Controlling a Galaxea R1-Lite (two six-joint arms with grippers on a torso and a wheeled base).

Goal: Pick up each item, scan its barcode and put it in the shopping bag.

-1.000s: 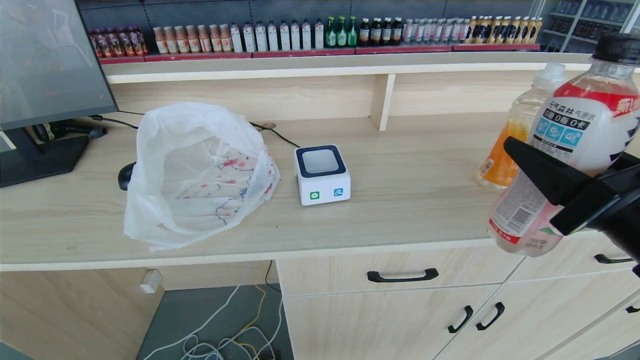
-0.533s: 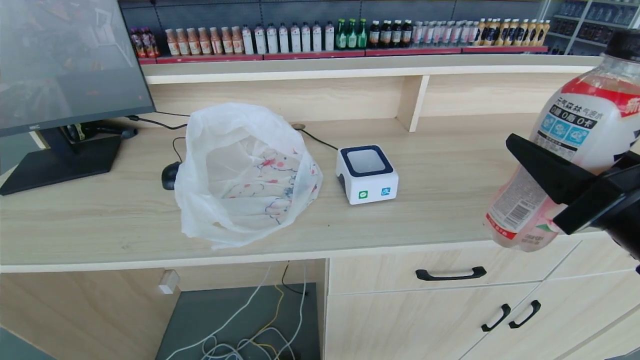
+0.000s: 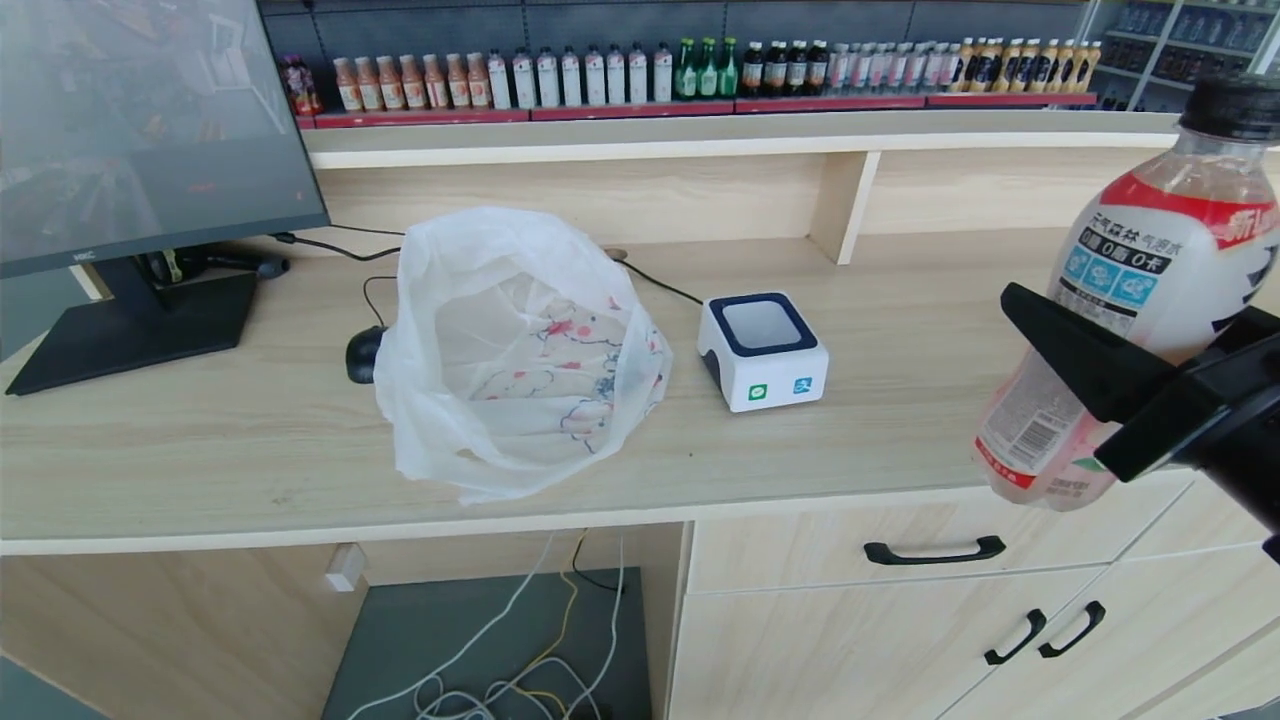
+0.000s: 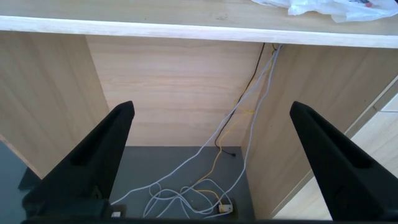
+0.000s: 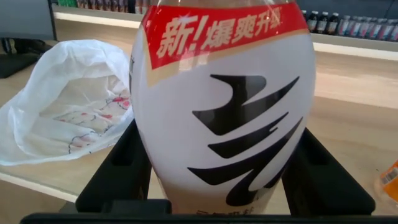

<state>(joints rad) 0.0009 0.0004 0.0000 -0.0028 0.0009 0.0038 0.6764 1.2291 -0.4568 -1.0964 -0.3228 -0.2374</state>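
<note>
Head view: right fingers [image 3: 1080,365] clamp the bottle [image 3: 1150,270]; left wrist view: left fingers [image 4: 93,165] wide apart, empty.

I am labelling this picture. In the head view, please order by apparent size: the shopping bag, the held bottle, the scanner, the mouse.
1. shopping bag and bottle: about alike; the bottle is nearer the camera, so I do not rank them.
2. scanner.
3. mouse, clearly the smallest.

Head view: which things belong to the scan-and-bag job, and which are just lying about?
Job: bottle, held in right gripper; scanner; shopping bag.
Lying about: monitor; mouse; shelved drinks; floor cables.
</note>
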